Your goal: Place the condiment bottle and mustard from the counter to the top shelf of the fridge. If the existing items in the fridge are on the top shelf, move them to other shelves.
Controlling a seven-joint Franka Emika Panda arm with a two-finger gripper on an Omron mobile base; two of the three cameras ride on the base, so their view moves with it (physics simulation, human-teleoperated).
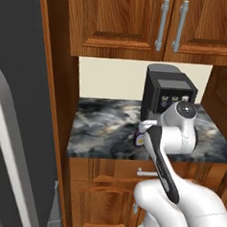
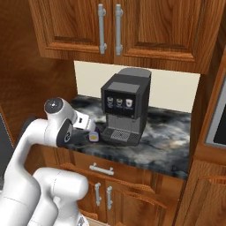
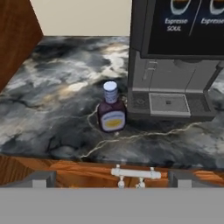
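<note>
The condiment bottle [image 3: 112, 110], dark purple-brown with a yellow-orange label and bluish cap, stands upright on the marbled counter [image 3: 52, 92], just left of a coffee machine's drip tray. My gripper [image 3: 113, 178] hovers open in front of it, back over the counter's front edge, with its fingertips wide apart and nothing between them. From the base, the bottle [image 2: 93, 137] peeks out just beyond my hand, and a sliver of the bottle [image 1: 139, 139] shows behind the arm. The fridge [image 1: 21, 80] shows its dark grey door at far left. The mustard, top shelf and existing items are out of view.
A black coffee machine [image 2: 123, 106] fills the counter's right half. Wooden wall cabinets [image 2: 114, 31] hang above, and a wooden side panel [image 1: 56, 97] bounds the counter on the left. A drawer handle [image 3: 135, 173] sits below the edge. The fridge's curved pale handle [image 1: 8, 141] juts out at left.
</note>
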